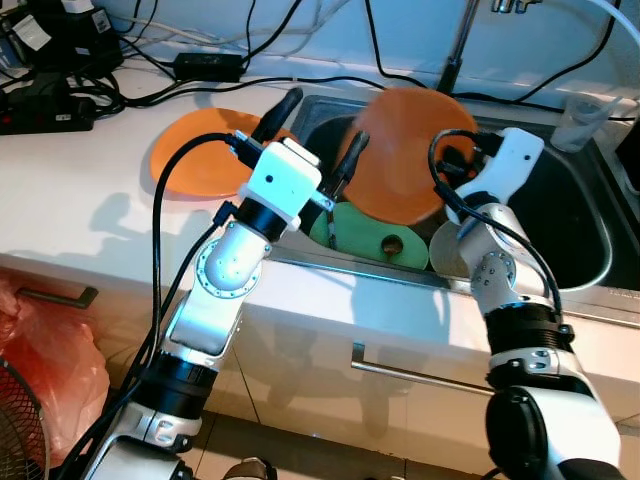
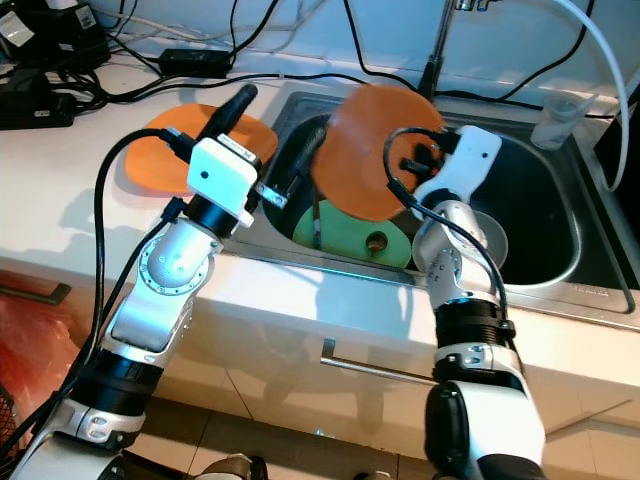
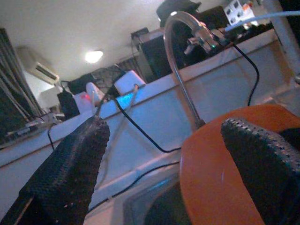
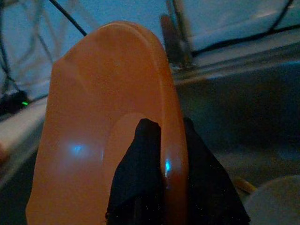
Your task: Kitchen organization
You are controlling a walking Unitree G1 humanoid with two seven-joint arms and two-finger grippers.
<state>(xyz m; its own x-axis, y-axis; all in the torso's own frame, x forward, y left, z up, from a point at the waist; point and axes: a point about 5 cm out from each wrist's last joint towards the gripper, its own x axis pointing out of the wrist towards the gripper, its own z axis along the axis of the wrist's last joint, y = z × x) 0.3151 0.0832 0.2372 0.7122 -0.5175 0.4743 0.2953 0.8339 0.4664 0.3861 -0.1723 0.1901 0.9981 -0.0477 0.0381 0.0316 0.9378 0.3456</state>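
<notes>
The right arm rises from the lower edge of the head views, bends at the elbow over the front lip of the sink (image 1: 590,255), and reaches its white wrist housing inward over the basin. The right claw (image 4: 164,178) is clamped on the rim of an orange plate (image 1: 400,150), one black finger on each face of it, as the right wrist view shows plainly. The plate is held lifted and tilted, nearly on edge, above the left half of the sink, its face turned toward the camera. The left arm comes up from the lower left, elbow bent, forearm angled toward the sink's left edge. The left claw (image 1: 315,135) stands with its two fingers spread wide apart and grips nothing; one finger points over the tabletop (image 1: 90,200), the other lies close beside the held plate's left rim, and contact cannot be confirmed. A second orange plate (image 1: 195,150) lies flat on the tabletop just left of the sink, partly behind the left wrist. A green board (image 1: 375,240) with a round hole lies in the sink below the held plate. A pale bowl (image 2: 490,235) sits in the basin behind the right forearm. A faucet (image 3: 180,56) stands at the rear of the sink, and black cables (image 1: 200,85) trail along the back of the tabletop.
</notes>
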